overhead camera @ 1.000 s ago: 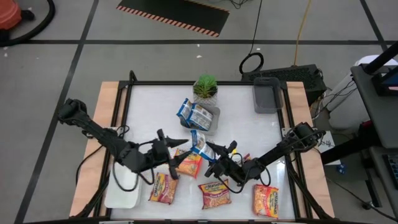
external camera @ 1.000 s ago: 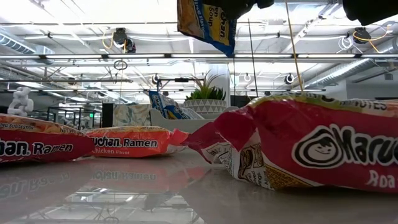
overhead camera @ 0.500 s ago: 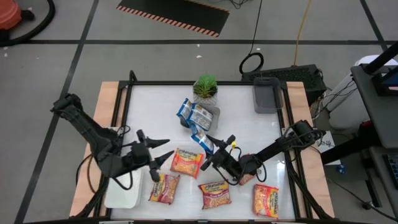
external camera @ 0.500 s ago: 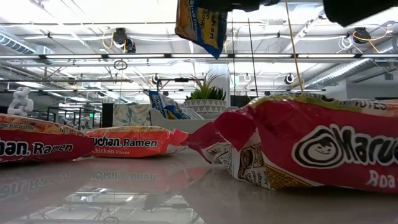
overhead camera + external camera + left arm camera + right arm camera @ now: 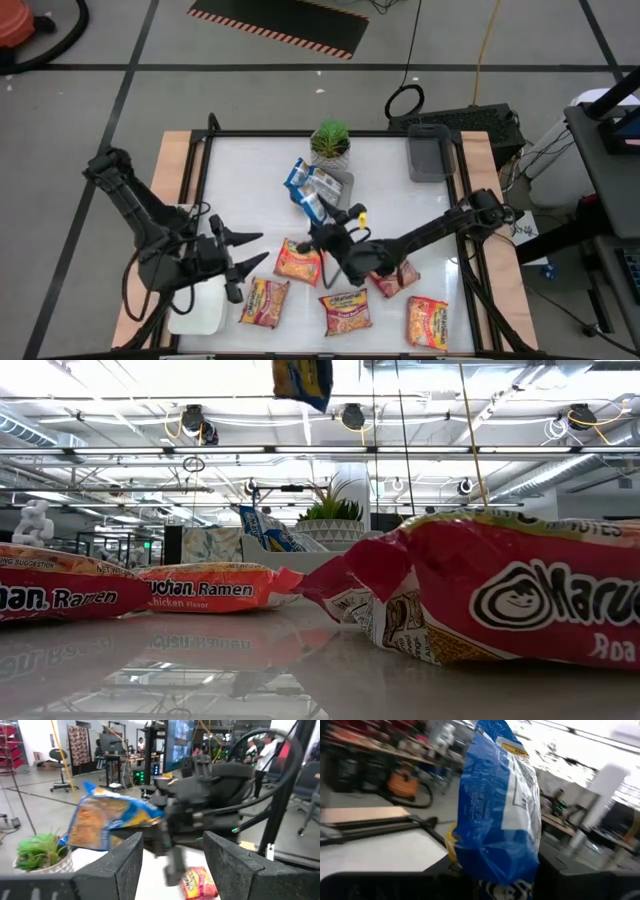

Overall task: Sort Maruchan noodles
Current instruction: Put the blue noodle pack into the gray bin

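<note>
My right gripper (image 5: 326,224) is shut on a blue-white Maruchan noodle packet (image 5: 312,207), held high over the table's middle; only its lower edge (image 5: 303,380) shows in the low view. My left gripper (image 5: 252,250) hangs open and empty over the table's left, its fingers (image 5: 125,865) pointing at that packet (image 5: 107,822). More blue packets (image 5: 318,182) lie in a grey tray (image 5: 345,190). Several orange and red packets (image 5: 298,260) (image 5: 345,312) (image 5: 427,322) lie flat on the table's near half. My right gripper pinches the blue-white packet by one end (image 5: 487,872) between its two fingers, which come level from the table's right. The rest of the packet (image 5: 495,805) sticks out beyond the fingertips, turned on edge. It is lifted clear of the table.
A potted plant (image 5: 330,140) stands behind the grey tray. A second grey tray (image 5: 430,158) sits at the far right, a white tray (image 5: 198,305) at the near left. A red packet (image 5: 395,280) lies under my right arm.
My right gripper has risen and gone toward the far edge and the grey tray, rolling as it went, with the blue-white packet lifted higher and turned on edge. My left gripper has drawn back toward the table's left edge, still open.
</note>
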{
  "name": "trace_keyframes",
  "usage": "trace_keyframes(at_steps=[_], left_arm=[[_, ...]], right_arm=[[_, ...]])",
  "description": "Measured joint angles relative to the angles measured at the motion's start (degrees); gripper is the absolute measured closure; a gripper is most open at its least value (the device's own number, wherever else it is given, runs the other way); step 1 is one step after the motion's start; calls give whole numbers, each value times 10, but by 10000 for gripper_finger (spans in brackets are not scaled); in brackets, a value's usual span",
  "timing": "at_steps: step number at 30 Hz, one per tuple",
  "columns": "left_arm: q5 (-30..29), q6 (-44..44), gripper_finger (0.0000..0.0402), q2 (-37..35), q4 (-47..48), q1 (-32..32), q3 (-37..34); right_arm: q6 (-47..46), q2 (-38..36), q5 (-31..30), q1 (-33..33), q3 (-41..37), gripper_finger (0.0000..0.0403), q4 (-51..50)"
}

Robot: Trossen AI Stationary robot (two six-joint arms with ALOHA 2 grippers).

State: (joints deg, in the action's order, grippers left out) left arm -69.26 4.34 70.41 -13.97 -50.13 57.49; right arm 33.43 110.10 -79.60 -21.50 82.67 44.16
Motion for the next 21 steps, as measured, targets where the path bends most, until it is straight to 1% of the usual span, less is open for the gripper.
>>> trace_keyframes(at_steps=[5, 8, 13, 15, 21], left_arm=[[0, -30, 190, 0, -32, -20, 0], [0, -32, 190, 0, -33, -27, 0], [1, -32, 190, 0, -33, -30, 0], [2, -32, 190, 0, -34, -29, 0], [2, -28, 190, 0, -43, -29, 0]], right_arm=[[-36, 0, -6, 18, 0, 285, -3], [-46, 0, -35, 26, 0, 285, -3], [-29, 0, -101, 40, 0, 285, -3], [-26, 0, -103, 45, -4, 285, -3], [-88, 0, -104, 60, -47, 285, -5]])
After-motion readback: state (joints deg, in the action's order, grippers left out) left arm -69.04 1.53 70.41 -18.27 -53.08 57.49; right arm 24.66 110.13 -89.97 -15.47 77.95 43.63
